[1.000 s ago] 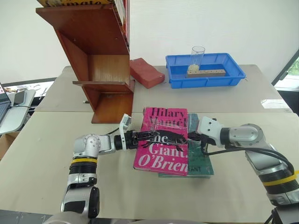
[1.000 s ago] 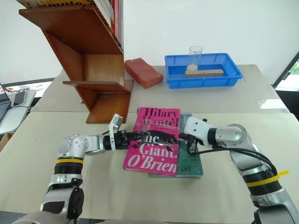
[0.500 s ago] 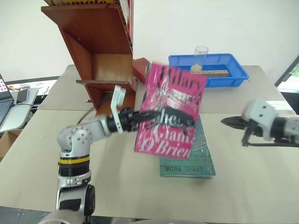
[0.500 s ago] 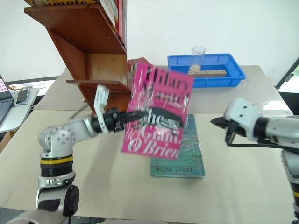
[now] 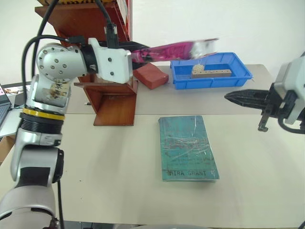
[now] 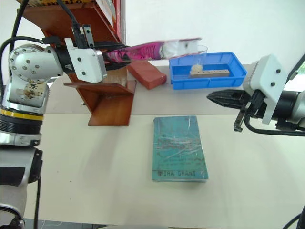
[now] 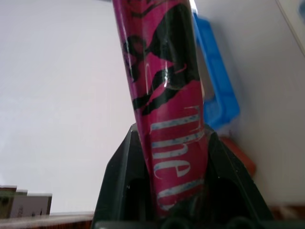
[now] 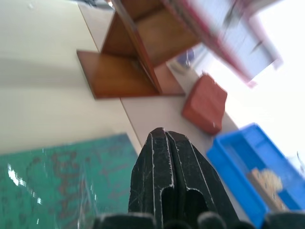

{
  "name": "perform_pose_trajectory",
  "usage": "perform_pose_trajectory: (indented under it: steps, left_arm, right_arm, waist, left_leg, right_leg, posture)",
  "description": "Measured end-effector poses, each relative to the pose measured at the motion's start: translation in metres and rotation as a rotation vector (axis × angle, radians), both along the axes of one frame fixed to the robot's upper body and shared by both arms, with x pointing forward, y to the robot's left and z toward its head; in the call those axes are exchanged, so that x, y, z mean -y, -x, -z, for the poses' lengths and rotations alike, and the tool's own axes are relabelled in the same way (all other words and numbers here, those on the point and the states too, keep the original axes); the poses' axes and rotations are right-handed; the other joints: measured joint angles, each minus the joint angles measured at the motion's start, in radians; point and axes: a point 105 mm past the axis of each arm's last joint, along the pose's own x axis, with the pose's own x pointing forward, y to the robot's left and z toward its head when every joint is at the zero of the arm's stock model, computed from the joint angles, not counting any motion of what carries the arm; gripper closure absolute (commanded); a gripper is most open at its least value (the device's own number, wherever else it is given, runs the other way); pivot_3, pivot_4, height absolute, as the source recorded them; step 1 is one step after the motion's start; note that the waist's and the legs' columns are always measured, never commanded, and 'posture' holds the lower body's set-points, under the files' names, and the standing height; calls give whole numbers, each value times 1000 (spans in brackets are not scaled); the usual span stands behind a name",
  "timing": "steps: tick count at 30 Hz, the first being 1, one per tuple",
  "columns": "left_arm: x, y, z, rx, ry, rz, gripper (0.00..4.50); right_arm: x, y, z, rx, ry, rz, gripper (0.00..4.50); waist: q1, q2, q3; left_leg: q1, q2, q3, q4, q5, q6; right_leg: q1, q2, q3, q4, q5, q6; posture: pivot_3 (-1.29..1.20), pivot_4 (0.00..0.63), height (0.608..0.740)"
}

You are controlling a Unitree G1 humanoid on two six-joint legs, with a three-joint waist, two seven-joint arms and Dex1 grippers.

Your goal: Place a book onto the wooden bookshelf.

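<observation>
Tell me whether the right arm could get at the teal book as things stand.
Probably yes: the teal book lies flat and uncovered on the table, and the shut right gripper hovers just beyond its far right corner.

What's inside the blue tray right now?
The blue tray holds a light wooden block. A clear glass with pale grains in the bottom stands by the block's left end, but the raised pink book in the left gripper covers most of it.

Glossy pink book (image 7: pixel 164 109), polished wooden bookshelf (image 5: pixel 112 102), blue plastic tray (image 5: pixel 240 76).
</observation>
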Motion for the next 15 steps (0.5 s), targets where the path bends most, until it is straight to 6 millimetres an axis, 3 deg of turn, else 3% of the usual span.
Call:
perform_pose_trajectory:
  steps: [7,15]
  left_arm:
    - [-37,-24,27,-36,-106,-173,3801]
    - [-65,-32,45,-102,-168,-314,3801]
  right_arm:
    - [-19,-9,-7,4,-46,-63,4500]
    - [-20,-13,-5,-11,-61,-58,4500]
  waist:
    - [3,-2,2]
    - [0,-2,2]
  left_leg:
    - [-3,0,0,1,0,0]
    - [-5,1,1,2,0,0]
  right_leg:
    - [-4,-1,-1,6,0,1]
    - [-14,0,-2,13,0,1]
  posture:
    - [0,150,637]
    - [0,150,637]
